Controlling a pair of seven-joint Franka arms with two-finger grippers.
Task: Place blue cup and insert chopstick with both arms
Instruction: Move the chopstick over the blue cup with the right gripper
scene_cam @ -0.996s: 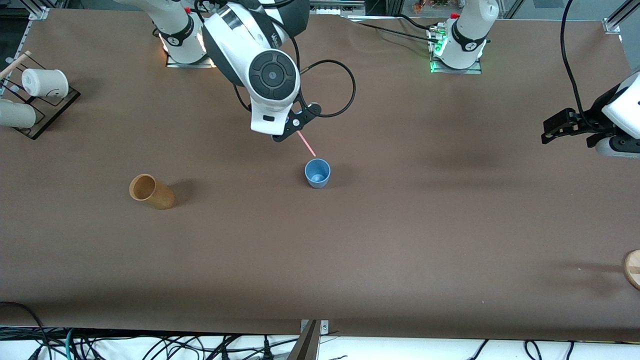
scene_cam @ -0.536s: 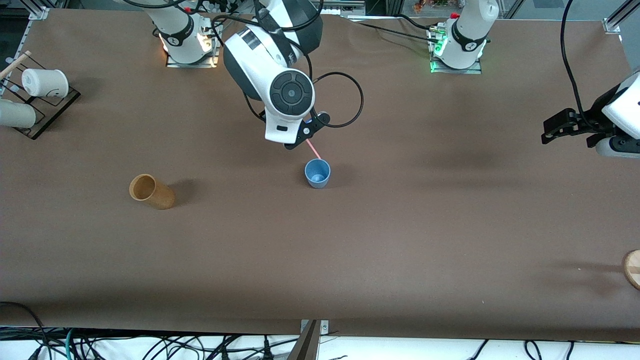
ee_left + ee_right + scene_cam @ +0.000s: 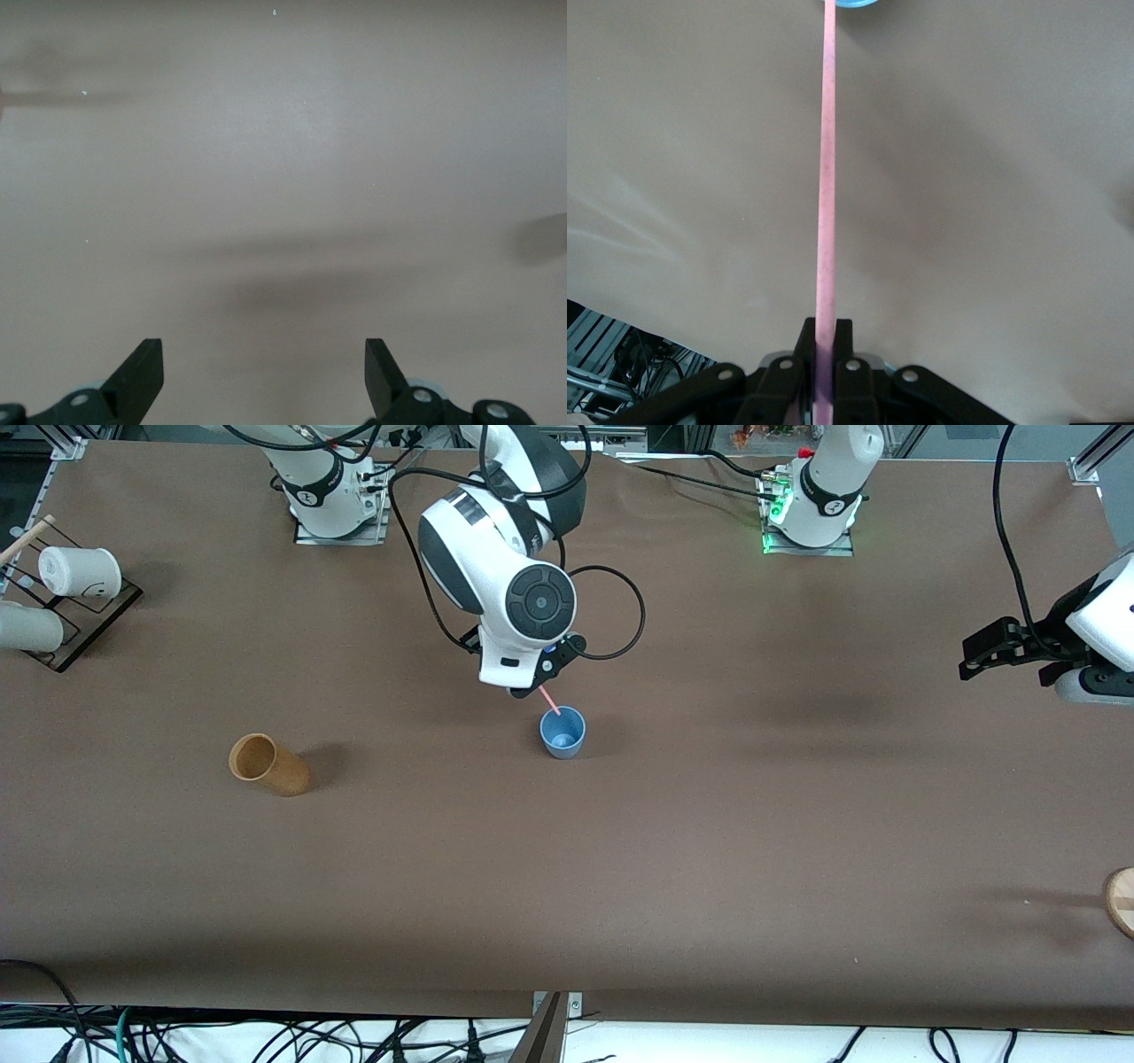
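The blue cup [image 3: 563, 732] is seen upright on the brown table [image 3: 709, 824], slightly left of the middle of the front view, its open mouth facing up. The chopstick [image 3: 549, 700], a thin pink stick, is held slanting just above the cup, its lower tip at the cup's rim on the side toward the robots' bases. In the right wrist view the chopstick [image 3: 826, 177] is seen running straight up the frame to a sliver of the blue cup [image 3: 852, 3] at the top edge. The right gripper [image 3: 532, 686] is clamped on the stick's upper end, over the table just above the cup in the frame. The left gripper [image 3: 974, 657] is held at the right edge of the front view, over bare table, where that arm waits; in the left wrist view its fingers [image 3: 142, 372] are spread wide with nothing between them. A tan cup [image 3: 267, 763] stands upright in the left part of the frame.
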